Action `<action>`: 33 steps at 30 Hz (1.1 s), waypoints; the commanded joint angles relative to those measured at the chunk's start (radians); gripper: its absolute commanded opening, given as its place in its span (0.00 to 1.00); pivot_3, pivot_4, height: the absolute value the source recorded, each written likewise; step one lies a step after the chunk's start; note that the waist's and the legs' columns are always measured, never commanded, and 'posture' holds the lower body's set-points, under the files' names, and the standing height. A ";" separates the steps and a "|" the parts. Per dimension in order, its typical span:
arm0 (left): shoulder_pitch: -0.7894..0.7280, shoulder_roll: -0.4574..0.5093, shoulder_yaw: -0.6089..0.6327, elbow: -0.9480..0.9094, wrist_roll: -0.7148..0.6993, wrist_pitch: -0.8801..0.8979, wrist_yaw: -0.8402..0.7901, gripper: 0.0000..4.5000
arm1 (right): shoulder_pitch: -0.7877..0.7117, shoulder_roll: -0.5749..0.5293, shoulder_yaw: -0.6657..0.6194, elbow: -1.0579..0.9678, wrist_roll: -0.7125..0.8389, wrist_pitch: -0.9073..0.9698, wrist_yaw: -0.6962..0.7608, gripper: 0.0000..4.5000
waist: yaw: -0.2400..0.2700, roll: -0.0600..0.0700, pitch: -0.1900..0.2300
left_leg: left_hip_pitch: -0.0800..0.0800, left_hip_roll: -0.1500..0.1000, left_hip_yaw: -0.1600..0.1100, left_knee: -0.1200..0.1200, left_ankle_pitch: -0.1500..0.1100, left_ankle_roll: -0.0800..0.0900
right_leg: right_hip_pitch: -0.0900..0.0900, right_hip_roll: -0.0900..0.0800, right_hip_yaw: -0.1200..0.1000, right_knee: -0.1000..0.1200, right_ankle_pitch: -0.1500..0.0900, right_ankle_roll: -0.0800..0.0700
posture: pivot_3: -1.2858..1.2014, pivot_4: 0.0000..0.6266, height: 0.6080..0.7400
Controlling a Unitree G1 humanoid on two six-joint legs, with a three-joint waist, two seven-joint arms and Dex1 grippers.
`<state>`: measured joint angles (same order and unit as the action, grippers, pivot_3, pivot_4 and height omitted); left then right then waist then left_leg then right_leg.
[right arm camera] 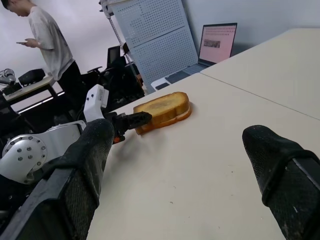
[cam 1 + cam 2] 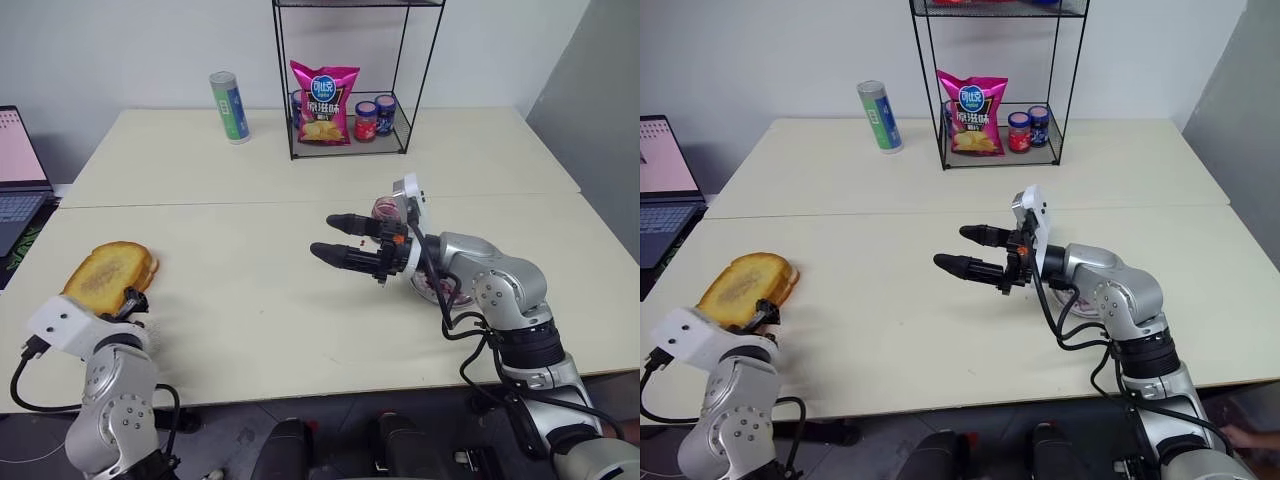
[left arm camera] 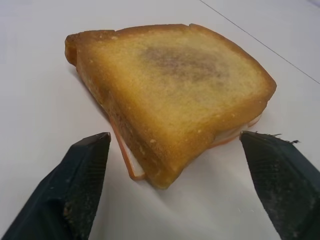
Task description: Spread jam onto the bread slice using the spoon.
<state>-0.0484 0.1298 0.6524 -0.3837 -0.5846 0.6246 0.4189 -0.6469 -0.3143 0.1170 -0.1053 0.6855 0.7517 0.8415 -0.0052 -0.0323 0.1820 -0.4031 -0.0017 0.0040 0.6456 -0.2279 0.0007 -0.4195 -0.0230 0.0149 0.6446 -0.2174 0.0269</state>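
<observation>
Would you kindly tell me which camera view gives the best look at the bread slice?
The left wrist view: the bread slice sits large between the open left gripper fingers, showing crust and a darker patch on top. Both eye views show it small at the table's left edge; the right wrist view shows it far off, side-on.

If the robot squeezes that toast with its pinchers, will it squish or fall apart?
Probably a bit of both. The toast looks thick and browned, so its crust likely stays fairly stiff, though the soft middle may dent. It seems to be two slices with a pale layer between them, so the top could slide off. It is likely light, so a push would scoot it.
</observation>
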 commanded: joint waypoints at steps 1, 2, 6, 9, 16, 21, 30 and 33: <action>-0.007 0.027 0.005 -0.008 0.014 -0.005 -0.012 0.75 | -0.003 0.003 -0.025 -0.031 0.000 -0.016 -0.010 1.00 | 0.000 0.000 0.000 | 0.000 0.000 0.000 0.000 0.000 0.000 | 0.000 0.000 0.000 0.000 0.000 0.000 | 0.52 0.24 1.00; -0.007 0.030 0.003 -0.007 0.017 -0.003 -0.012 0.70 | -0.004 0.003 -0.025 -0.030 -0.003 -0.019 -0.012 1.00 | 0.000 0.000 0.000 | 0.000 0.000 0.000 0.000 0.000 0.000 | 0.000 0.000 0.000 0.000 0.000 0.000 | 0.52 0.24 1.00; -0.014 0.025 0.001 -0.007 0.018 0.011 -0.002 0.52 | -0.010 0.007 -0.026 -0.030 0.000 -0.017 -0.020 1.00 | 0.000 0.000 0.000 | 0.000 0.000 0.000 0.000 0.000 0.000 | 0.000 -0.001 0.000 0.000 0.000 0.000 | 0.52 0.24 1.00; -0.009 0.022 0.003 -0.011 0.019 0.016 -0.001 0.36 | -0.011 0.007 -0.029 -0.031 0.001 -0.015 -0.023 1.00 | 0.000 0.000 0.000 | 0.000 0.000 -0.001 0.000 0.000 0.000 | 0.000 -0.002 0.000 0.000 0.000 0.000 | 0.52 0.24 1.00; -0.005 0.022 0.011 -0.017 0.018 0.025 0.001 0.04 | -0.014 0.008 -0.032 -0.027 0.003 -0.014 -0.026 1.00 | 0.002 0.000 0.000 | 0.000 0.000 -0.001 0.000 0.000 0.000 | 0.000 -0.003 0.000 0.000 0.000 0.000 | 0.52 0.24 1.00; -0.007 0.026 0.020 -0.023 0.015 0.029 0.004 0.01 | -0.015 0.012 -0.030 -0.026 0.003 -0.016 -0.028 1.00 | 0.001 0.000 0.000 | 0.000 0.000 -0.001 0.000 0.000 0.000 | 0.000 -0.003 0.000 0.000 -0.002 0.003 | 0.52 0.24 1.00; -0.026 0.094 -0.067 -0.100 0.021 0.035 -0.086 0.01 | -0.024 0.008 -0.035 -0.010 -0.004 -0.026 -0.024 1.00 | 0.003 -0.001 0.001 | -0.001 0.000 -0.002 0.000 0.000 0.000 | 0.000 -0.004 0.000 0.000 -0.003 0.002 | 0.52 0.24 1.00; -0.037 0.115 -0.119 -0.132 -0.001 0.064 -0.136 0.01 | -0.024 0.005 -0.038 -0.008 -0.005 -0.027 -0.022 1.00 | 0.004 -0.001 0.000 | -0.002 0.000 -0.002 0.000 0.000 0.000 | 0.000 -0.004 0.000 -0.001 -0.005 -0.002 | 0.52 0.24 1.00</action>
<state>-0.0723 0.2228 0.5792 -0.4526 -0.5616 0.6710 0.3307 -0.6484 -0.3060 0.1023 -0.1028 0.6804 0.7472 0.8076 -0.0012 -0.0333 0.1825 -0.4049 -0.0019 0.0019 0.6454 -0.2279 0.0005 -0.4198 -0.0278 0.0149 0.6440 -0.2227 0.0241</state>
